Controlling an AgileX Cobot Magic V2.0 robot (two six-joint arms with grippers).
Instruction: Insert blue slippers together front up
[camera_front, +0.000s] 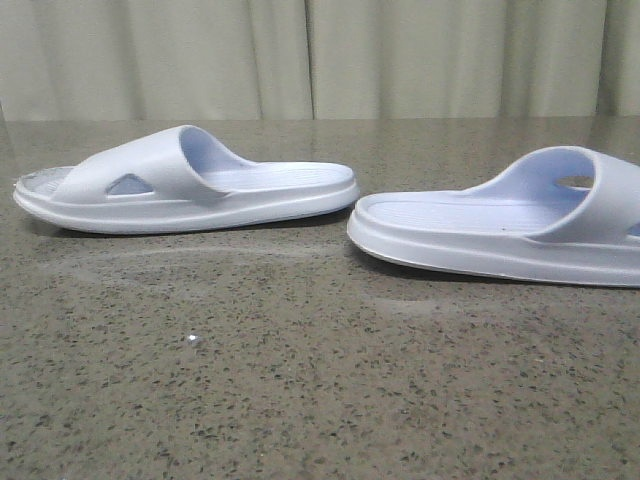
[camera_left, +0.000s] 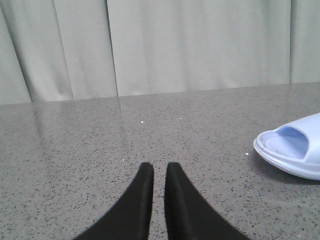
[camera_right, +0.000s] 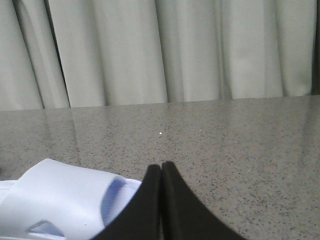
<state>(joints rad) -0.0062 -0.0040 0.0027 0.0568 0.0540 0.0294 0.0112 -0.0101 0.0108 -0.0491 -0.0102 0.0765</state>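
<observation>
Two blue slippers lie on the table, soles down. The left slipper points its toe left and the right slipper runs off the right edge. Neither gripper shows in the front view. My left gripper hovers low over bare table, its fingers nearly together with only a thin slit and nothing between them. The toe of one slipper lies off to its side, apart from it. My right gripper is shut and empty, with the strap of the other slipper close beside its fingers.
The speckled grey stone table stretches back to a pale pleated curtain. The near ends of the two slippers all but meet.
</observation>
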